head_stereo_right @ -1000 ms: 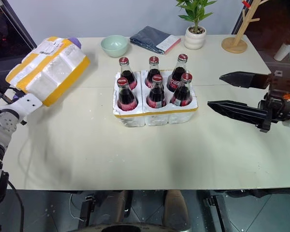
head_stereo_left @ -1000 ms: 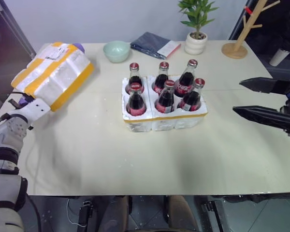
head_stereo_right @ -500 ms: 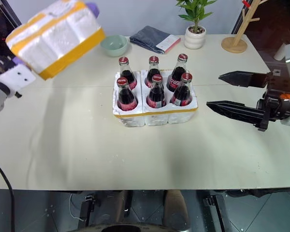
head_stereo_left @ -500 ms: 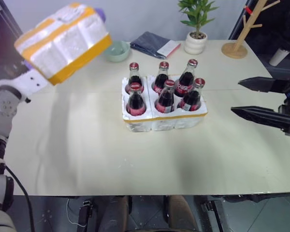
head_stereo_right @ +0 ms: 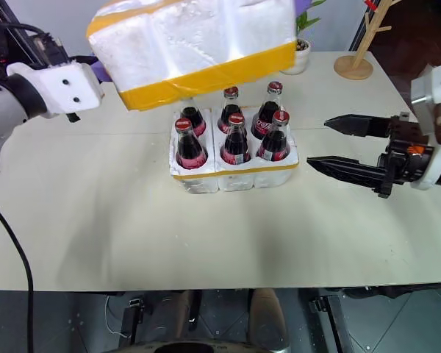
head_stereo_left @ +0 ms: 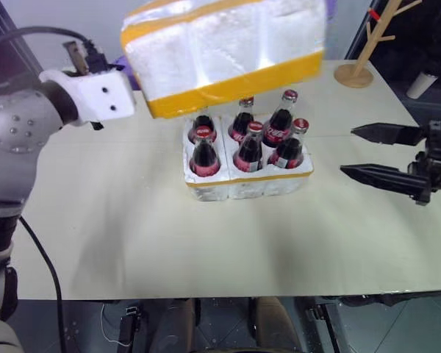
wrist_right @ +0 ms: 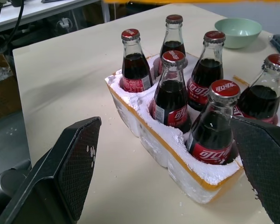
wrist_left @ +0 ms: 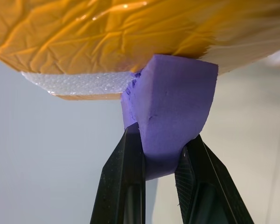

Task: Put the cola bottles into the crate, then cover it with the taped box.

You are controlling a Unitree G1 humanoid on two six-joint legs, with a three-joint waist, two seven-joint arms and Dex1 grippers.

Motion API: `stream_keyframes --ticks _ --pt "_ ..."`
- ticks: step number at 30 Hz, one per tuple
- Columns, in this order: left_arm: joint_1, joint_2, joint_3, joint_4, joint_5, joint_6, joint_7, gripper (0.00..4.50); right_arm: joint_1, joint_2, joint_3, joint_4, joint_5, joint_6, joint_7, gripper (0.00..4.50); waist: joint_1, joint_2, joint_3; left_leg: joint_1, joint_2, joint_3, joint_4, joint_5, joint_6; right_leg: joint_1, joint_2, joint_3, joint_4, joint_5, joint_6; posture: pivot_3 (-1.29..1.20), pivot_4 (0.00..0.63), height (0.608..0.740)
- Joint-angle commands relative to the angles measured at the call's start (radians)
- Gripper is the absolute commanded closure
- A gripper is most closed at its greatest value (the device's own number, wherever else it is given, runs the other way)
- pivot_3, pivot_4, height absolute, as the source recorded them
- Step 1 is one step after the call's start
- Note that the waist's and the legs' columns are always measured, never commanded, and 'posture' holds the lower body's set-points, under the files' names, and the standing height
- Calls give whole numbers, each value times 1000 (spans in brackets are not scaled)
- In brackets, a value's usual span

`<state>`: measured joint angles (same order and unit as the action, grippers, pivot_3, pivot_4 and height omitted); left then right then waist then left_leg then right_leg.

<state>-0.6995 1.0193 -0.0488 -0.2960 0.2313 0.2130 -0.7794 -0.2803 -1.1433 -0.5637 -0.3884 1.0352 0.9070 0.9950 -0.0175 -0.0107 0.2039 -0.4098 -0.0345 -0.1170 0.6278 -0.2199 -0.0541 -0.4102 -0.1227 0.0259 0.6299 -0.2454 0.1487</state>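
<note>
Several cola bottles [head_stereo_left: 250, 147] with red caps stand upright in the wells of the crate [head_stereo_left: 246, 182], a low white foam tray with a yellow band, at mid-table. The taped box [head_stereo_left: 224, 51], white foam with yellow bands, hangs tilted in the air over the crate's far side and hides the rear left bottle's top. My left gripper [wrist_left: 162, 142] is shut on a purple tab [wrist_left: 170, 107] at the box's edge. My right gripper [head_stereo_left: 348, 151] stands open to the right of the crate, level with the bottles, pointing at them; its fingers [wrist_right: 70, 163] frame the crate.
A wooden stand [head_stereo_left: 359, 70] sits at the table's far right corner. A pale green bowl [wrist_right: 238, 31] lies beyond the crate. The cream table [head_stereo_left: 132, 235] is bare in front of the crate, up to its near edge.
My left arm has swung the taped box up and to the right, from the table's left side to above the crate's far edge. The right gripper has barely shifted.
</note>
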Motion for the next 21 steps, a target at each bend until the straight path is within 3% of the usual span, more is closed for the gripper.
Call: stream_keyframes --ticks 1,7,11,14,21 --pt "27 3 -9 -104 19 45 -38 4178 -8 11 -16 -5 1 -21 -8 0 0 0 0 0 0 0 0 0 0 0 0 0 0 0 0 0 150 739" --pt "77 37 -80 -121 172 -49 -34 4178 -14 27 -26 -11 19 -10 -34 0 3 0 0 1 0 0 0 0 0 1 0 0 0 0 0 0 150 739" --pt "79 -3 -98 -130 196 -84 -26 2344 -9 29 -27 -9 15 -11 -44 0 6 0 0 0 0 0 1 0 0 1 0 0 -1 0 0 0 150 739" --pt "122 30 -72 -100 224 -152 -14 920 -13 29 -32 -6 25 -6 -51 0 3 0 0 0 0 0 1 0 0 1 0 0 -1 0 0 0 150 739" --pt "343 53 52 -91 179 -253 25 920 3 28 -44 -13 33 -1 -61 0 0 0 0 1 0 0 0 0 0 1 0 0 0 0 0 0 150 739"
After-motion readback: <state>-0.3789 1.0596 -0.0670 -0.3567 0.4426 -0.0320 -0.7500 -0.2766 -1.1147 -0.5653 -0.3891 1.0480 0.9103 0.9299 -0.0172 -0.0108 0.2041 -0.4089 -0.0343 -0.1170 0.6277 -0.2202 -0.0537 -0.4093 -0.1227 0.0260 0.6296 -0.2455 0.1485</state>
